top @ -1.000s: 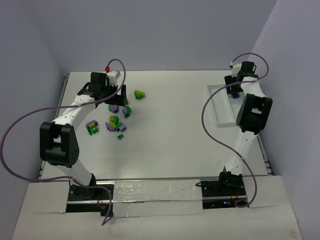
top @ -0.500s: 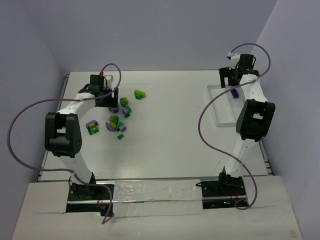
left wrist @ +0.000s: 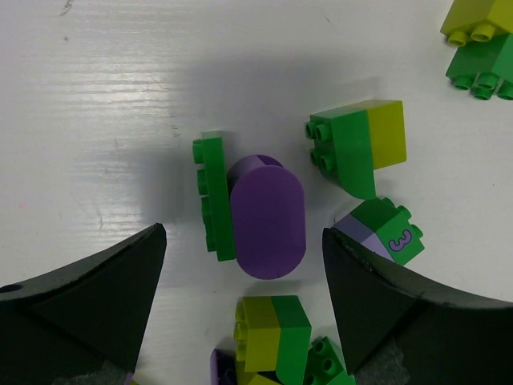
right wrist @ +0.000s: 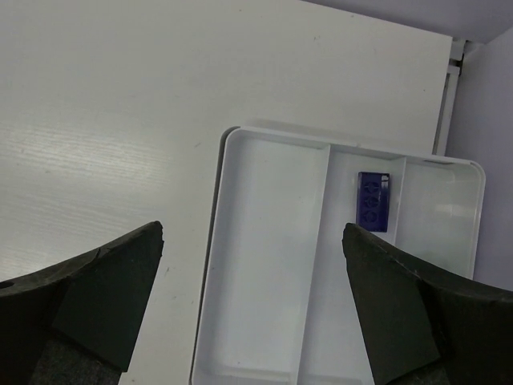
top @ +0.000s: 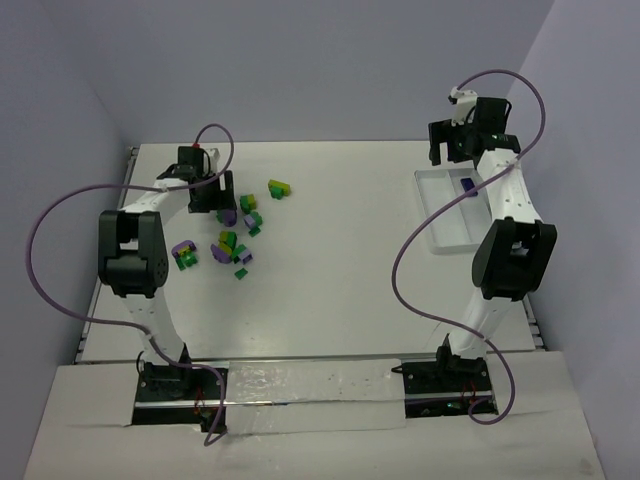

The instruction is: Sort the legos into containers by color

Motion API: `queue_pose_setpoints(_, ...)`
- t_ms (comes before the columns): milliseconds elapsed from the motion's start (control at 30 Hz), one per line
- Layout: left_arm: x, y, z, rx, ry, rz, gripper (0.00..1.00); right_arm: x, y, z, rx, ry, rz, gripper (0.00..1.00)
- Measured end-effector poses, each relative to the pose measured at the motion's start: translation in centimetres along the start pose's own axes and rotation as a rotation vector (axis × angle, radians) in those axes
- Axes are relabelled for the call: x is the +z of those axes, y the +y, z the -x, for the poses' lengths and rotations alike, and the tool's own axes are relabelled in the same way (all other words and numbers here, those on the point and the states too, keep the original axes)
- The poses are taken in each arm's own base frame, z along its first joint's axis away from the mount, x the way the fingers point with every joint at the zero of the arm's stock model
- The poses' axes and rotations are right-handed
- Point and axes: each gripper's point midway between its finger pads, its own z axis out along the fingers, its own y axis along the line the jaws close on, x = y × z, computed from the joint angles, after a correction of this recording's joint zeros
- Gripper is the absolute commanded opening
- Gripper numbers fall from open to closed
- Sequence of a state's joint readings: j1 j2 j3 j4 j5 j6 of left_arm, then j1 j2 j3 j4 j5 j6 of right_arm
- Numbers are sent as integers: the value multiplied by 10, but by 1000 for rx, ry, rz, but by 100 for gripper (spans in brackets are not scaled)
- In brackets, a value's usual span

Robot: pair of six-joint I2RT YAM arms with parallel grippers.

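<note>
Legos (top: pixel 233 232) are lying heaped on the table (top: pixel 340 260) as our left claw (left wrist: pixel 243 241) is hanging spread above a rounded purple brick (left wrist: pixel 268 220); our right claw (right wrist: pixel 252 241), jaws wide apart, is hovering over the white tray (right wrist: pixel 264 265), one dark blue brick (right wrist: pixel 373 201) lying in its middle compartment.

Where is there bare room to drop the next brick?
In the tray, the wide compartment beside the dark blue brick is bare; so is the narrow one opposite. The table between tray and lego pile is bare; the pile is crowded.
</note>
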State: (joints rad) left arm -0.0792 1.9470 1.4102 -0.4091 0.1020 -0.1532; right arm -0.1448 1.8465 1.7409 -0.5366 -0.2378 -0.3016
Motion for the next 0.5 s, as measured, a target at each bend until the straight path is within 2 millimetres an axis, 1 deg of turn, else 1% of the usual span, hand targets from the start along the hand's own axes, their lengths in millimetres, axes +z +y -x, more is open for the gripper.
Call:
queue_pose_setpoints(133,8,-1,-6,-4,23,-10,87,1,7,1,15,0,20,100)
queue_pose_setpoints(233,15,1,-12,-5,41,-7,84,2,18,2,21,1,42,100)
queue_pose_setpoints(433,25,4,-18,-1,62,17,81,5,54,8,16,-5,116,100)
queue_pose_setpoints(500,27,4,-20,3,68,24,76,5,65,10,15,-6,139,100)
